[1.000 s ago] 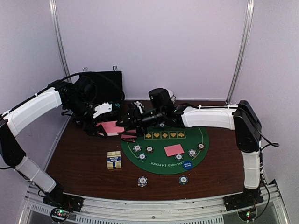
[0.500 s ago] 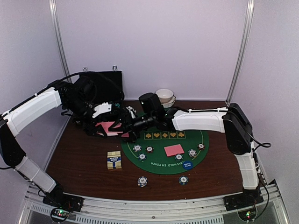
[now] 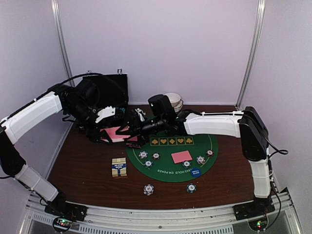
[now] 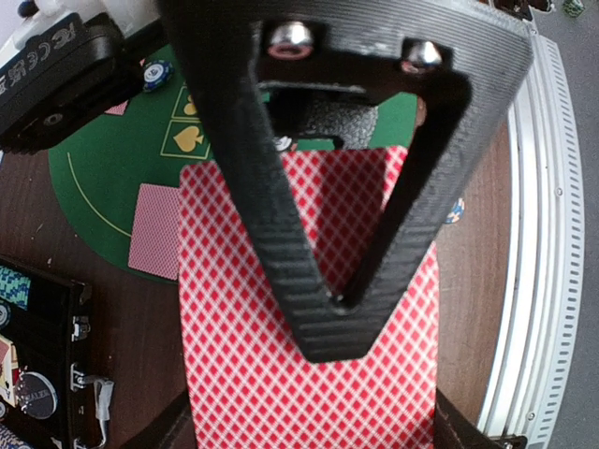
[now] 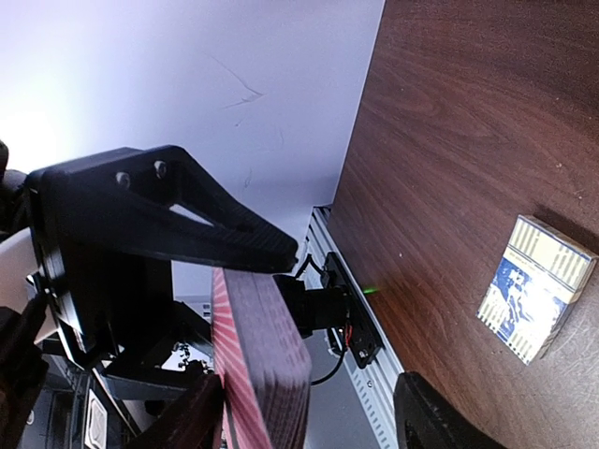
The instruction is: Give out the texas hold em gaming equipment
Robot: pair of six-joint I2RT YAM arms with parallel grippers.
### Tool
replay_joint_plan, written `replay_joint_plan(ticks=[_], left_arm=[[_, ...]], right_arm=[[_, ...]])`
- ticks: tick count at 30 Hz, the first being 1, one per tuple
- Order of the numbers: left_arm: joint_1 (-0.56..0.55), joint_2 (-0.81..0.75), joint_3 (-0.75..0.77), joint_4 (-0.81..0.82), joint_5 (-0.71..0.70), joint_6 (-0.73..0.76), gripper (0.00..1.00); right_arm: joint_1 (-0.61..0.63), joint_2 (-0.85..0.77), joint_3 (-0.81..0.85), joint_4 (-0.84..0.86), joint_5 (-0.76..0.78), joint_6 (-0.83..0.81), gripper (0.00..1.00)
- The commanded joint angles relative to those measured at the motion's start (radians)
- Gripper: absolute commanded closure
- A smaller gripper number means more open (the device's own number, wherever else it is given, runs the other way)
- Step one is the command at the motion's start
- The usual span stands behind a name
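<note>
Left gripper (image 4: 323, 341): clamped on the card deck (image 4: 234, 365) by its sides, one ribbed black finger along each long edge.
Right gripper (image 5: 304, 416): jaws parted, nothing held; pointed at the deck's short end, which shows between its fingers in the wrist view; contact not discernible.
Deck look: thick squared stack, backs in a pink-red and white diamond lattice.
Deck place: held off the table (image 3: 83, 165), at the 10 o'clock rim of the green mat (image 3: 163, 162).
Single card (image 3: 181, 156): same pink back, face down, flat near the mat's centre, slightly toward 3 o'clock.
Poker chips (image 3: 143, 154): dark-and-white striped rounds, several on the mat; two more on bare wood past its 6 o'clock rim.
Blue button (image 3: 195, 172): round, on the mat at 5 o'clock.
Card box (image 3: 119, 167): blue and gold, on the wood at 8 o'clock of the mat.
Black case (image 3: 109, 87): upright at 11 o'clock, behind the left arm.
White bowls (image 3: 171, 100): stacked at 12 o'clock, by the table's far edge.
</note>
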Motion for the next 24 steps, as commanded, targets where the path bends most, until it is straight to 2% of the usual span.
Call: replay_joint_plan(ticks=[1,5,14,20,24], left_arm=[[0.001,-0.023,-0.002,0.031,0.077,-0.025,1.0],[0.001,-0.023,-0.005,0.034,0.08,-0.025,1.0],[0.001,-0.018,-0.018,0.063,0.049,-0.021,1.0],[0.001,-0.007,-0.017,0.074,0.047,-0.027,1.0],[-0.001,-0.005,-0.014,0.077,0.051,-0.03,1.0]], right_arm=[[0.008,0.004,0.026,0.116,-0.007,0.098,0.36],[0.018,0.027,0.021,0.215,-0.009,0.179,0.42],[0.037,0.075,0.044,0.272,-0.022,0.255,0.7],[0.048,0.1,0.079,0.284,-0.013,0.275,0.71],[0.053,0.118,0.098,0.289,-0.007,0.286,0.68]])
